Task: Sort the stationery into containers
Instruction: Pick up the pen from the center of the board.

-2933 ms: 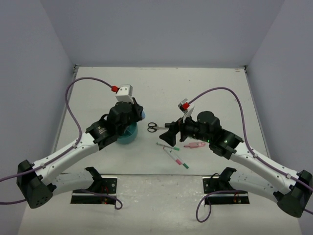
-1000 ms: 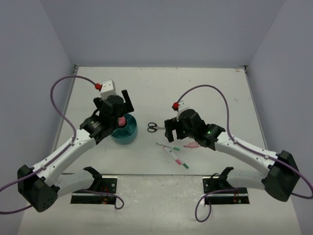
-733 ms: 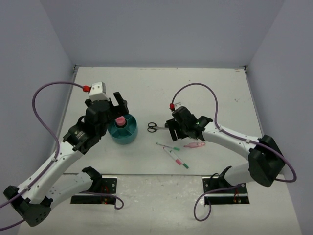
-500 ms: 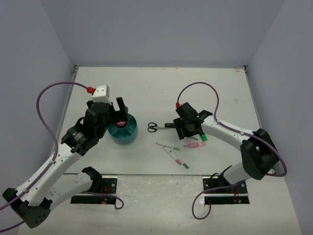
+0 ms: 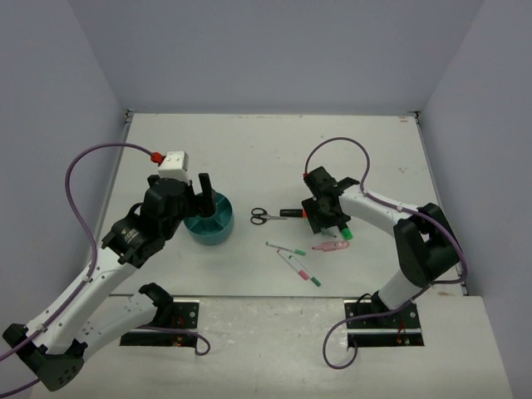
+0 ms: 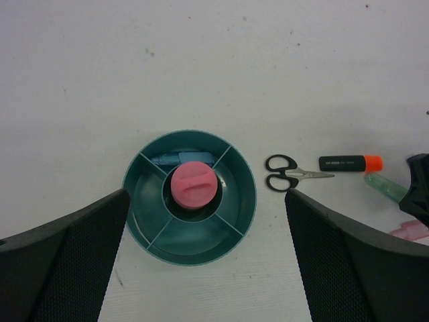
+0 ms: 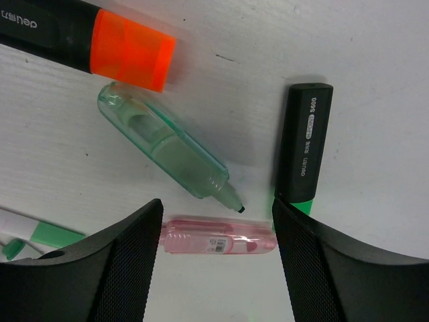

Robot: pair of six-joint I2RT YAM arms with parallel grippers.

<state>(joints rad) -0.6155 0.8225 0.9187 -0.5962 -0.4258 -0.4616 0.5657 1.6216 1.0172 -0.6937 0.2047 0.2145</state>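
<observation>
The round teal organizer (image 6: 190, 231) (image 5: 209, 229) holds a pink round-topped item (image 6: 193, 184) in its centre well and a light-blue pen (image 6: 179, 159) in a back compartment. My left gripper (image 6: 206, 194) (image 5: 202, 198) hangs open above it, empty. Right of it lie black scissors (image 5: 264, 216) (image 6: 288, 174) and an orange-capped highlighter (image 5: 293, 213) (image 7: 87, 37). My right gripper (image 7: 218, 211) (image 5: 326, 218) is open low over a pink tube (image 7: 218, 237) (image 5: 331, 246), which lies crosswise between its fingers. A translucent green marker (image 7: 164, 151) and a green-capped highlighter (image 7: 303, 144) (image 5: 342, 232) are just beyond.
Three thin white pens (image 5: 287, 248) (image 5: 301, 268) lie on the table in front of the scissors, one showing at the right wrist view's left edge (image 7: 33, 231). Grey walls close the table on three sides. Purple cables arch over both arms.
The left gripper has drawn back from the organizer, leaving the light-blue pen in the back compartment. The right gripper has swung from the pens to the pink tube, and its jaws have narrowed.
</observation>
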